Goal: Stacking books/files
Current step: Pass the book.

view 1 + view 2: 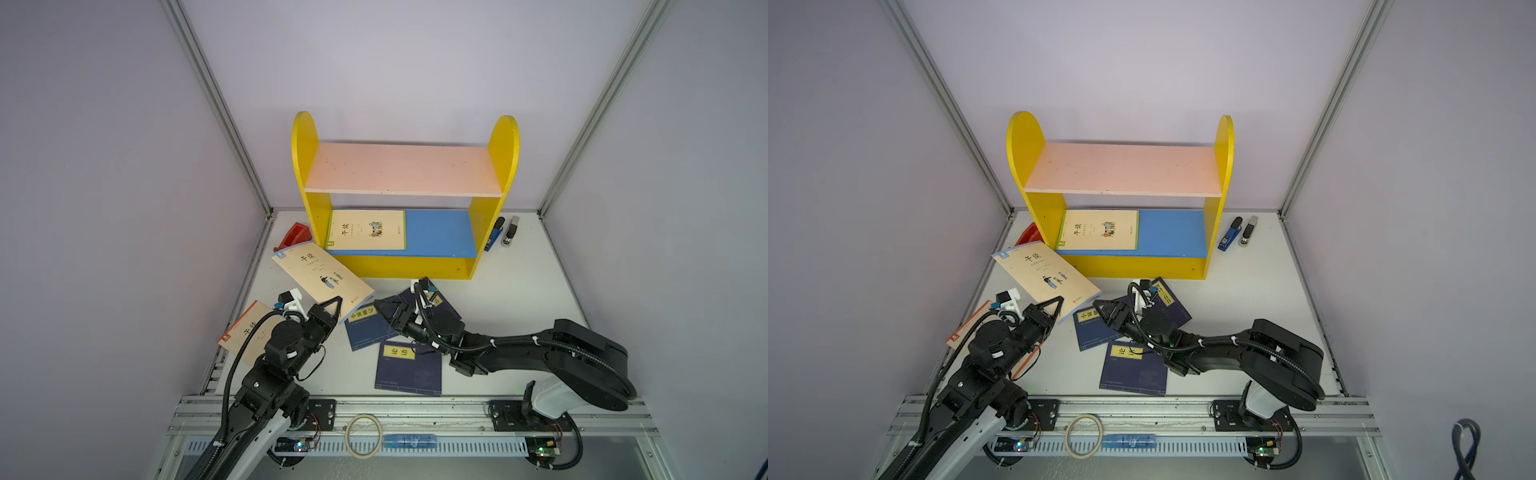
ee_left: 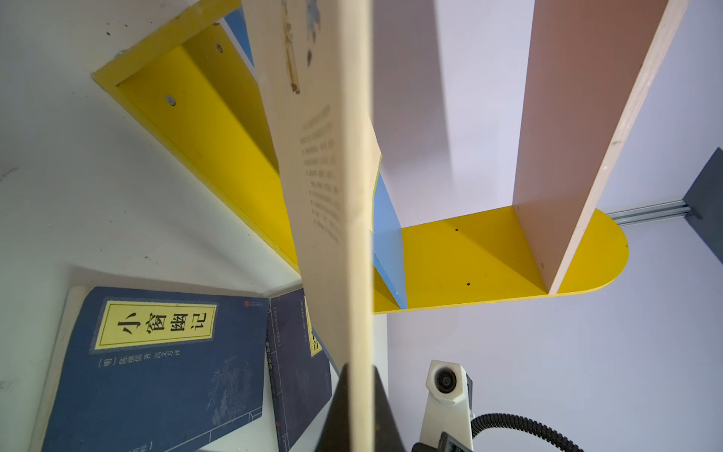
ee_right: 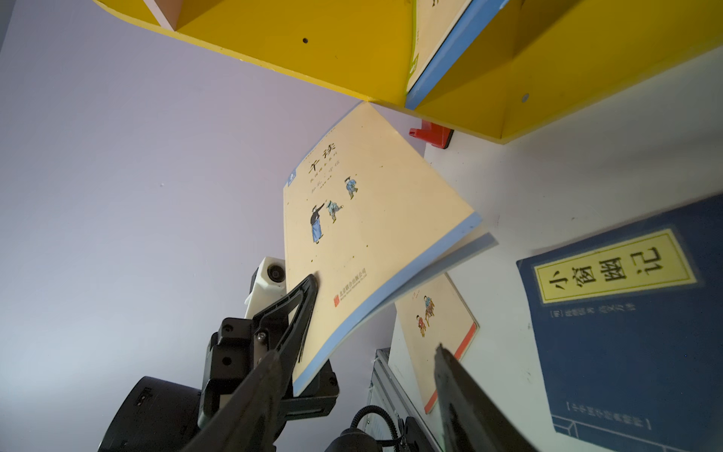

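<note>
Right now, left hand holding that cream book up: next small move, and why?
Probably ease the right hand forward so its open jaws straddle the free corner of the cream book. The left hand pinches it near one corner only, the book hangs tilted off the table, its back cover sags loose, and the right hand sits just short of it, holding nothing.

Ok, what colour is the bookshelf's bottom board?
The bottom board is blue, best seen in a top view.
</note>
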`<state>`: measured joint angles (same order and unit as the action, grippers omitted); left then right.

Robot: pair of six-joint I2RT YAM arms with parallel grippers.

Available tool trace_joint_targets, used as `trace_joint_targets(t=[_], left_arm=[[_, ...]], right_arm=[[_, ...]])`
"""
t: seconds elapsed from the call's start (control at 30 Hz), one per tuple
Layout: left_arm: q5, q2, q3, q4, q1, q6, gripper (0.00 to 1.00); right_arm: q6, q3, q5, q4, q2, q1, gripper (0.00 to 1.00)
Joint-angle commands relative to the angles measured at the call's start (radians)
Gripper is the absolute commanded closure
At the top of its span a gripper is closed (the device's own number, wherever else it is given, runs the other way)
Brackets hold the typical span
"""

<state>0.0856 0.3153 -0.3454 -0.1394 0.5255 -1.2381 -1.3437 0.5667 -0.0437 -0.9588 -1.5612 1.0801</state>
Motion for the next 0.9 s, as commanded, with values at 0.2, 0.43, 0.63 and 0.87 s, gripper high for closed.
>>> trace_joint_targets(t=[0.2,0.43,0.63,0.87], left_arm=[[0.185,0.122,-0.027,0.216,0.138,0.102,1.0],[0.208,0.169,-0.026,0.27,0.229,0.081,1.0],[0.293,0.184,-0.001,0.292,0.358,0.052,1.0],[0.39,0.136,0.002,0.214,0.424,0.057,1.0]], right_arm=[[-0.078,-0.042,-0.045,-0.167,-0.042,0.008,0.36],[-0.117,-0.044,-0.041,-0.267,-0.117,0.007,0.36],[-0.121,-0.045,-0.05,-0.313,-0.148,0.006,0.36],[-0.096,-0.076,-0.064,-0.348,-0.124,0.003,0.38]])
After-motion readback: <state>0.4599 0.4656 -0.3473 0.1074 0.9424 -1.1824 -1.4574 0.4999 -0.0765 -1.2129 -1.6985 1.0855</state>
